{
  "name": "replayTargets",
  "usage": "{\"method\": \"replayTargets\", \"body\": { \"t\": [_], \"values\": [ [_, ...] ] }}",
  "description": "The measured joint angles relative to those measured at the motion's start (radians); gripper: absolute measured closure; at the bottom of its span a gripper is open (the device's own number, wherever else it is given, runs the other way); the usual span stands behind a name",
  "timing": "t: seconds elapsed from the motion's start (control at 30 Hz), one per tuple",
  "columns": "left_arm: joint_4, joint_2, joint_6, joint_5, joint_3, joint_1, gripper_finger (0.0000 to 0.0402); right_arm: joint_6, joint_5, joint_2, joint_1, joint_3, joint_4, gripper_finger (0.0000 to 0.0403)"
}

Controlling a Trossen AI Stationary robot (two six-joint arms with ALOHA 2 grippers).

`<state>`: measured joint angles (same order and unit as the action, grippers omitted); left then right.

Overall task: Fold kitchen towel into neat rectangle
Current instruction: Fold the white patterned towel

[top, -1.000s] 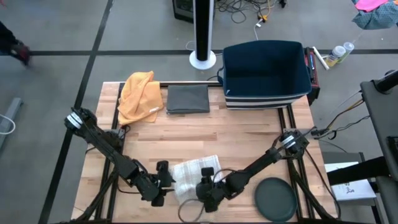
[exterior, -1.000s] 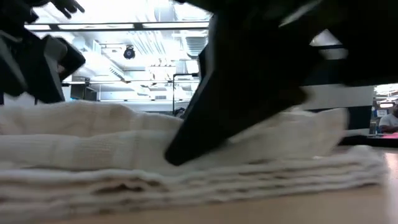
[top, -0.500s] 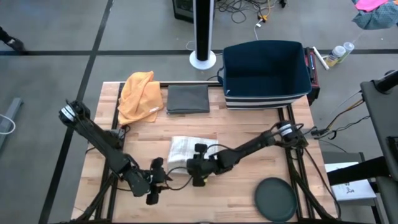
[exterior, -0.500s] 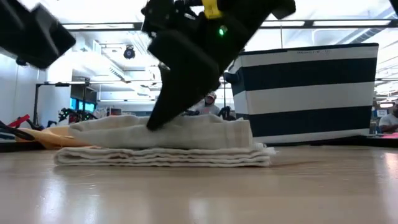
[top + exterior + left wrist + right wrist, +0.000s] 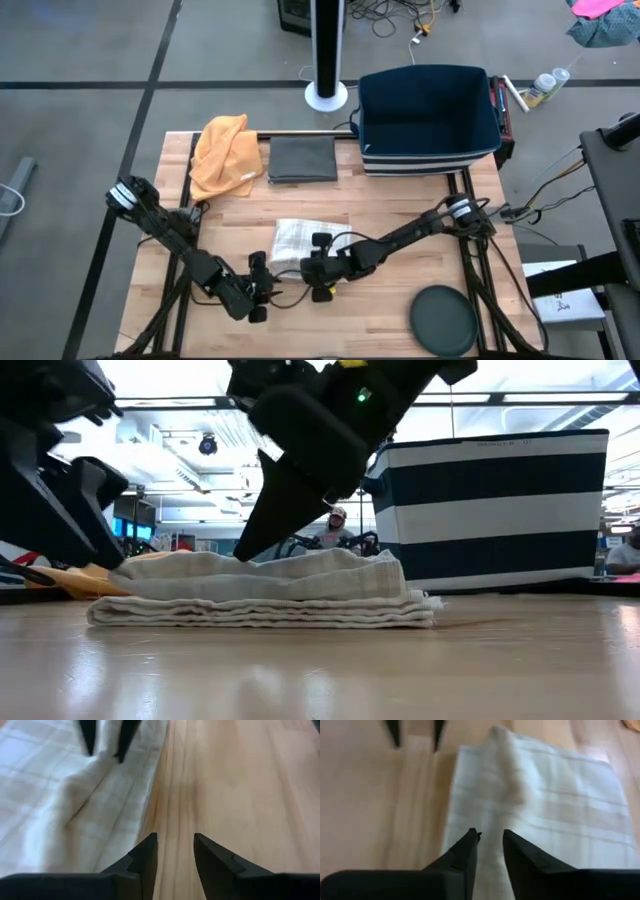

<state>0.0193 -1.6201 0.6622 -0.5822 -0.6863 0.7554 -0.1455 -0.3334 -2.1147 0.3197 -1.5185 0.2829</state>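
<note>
Left tool [image 5: 258, 290] drawn nearer towel [image 5: 296, 240], right tool [image 5: 318, 268] low over its edge

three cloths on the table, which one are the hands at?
The white checked towel at mid-table, folded flat. The right hand and left hand sit at its near edge. The yellow cloth and grey cloth lie untouched at the far edge.

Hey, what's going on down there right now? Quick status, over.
Left tool mostly shut over bare wood beside the white checked kitchen towel. Right tool mostly shut at the towel's edge. Towel folded flat. Nothing in the way.
</note>
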Motion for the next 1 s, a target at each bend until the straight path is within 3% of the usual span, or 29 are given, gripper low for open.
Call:
{"method": "replayTargets", "body": {
  "t": [0.23, 0.33, 0.43, 1.0],
  "values": [
    [0.044, -0.072, -0.031, -0.016, 0.001, -0.055, 0.0287, -0.045, -0.035, 0.043, -0.004, -0.001, -0.010, 0.0234],
    [0.079, -0.091, -0.052, -0.022, 0.001, -0.073, 0.0287, -0.063, -0.126, 0.051, -0.015, -0.001, 0.030, 0.0232],
    [0.085, -0.101, -0.054, -0.022, 0.002, -0.085, 0.0287, -0.088, -0.141, 0.049, -0.033, 0.005, 0.056, 0.0246],
    [0.199, -0.194, -0.025, 0.017, 0.007, -0.116, 0.0287, -0.066, 0.197, -0.020, -0.017, 0.005, -0.047, 0.0345]
  ]
}}
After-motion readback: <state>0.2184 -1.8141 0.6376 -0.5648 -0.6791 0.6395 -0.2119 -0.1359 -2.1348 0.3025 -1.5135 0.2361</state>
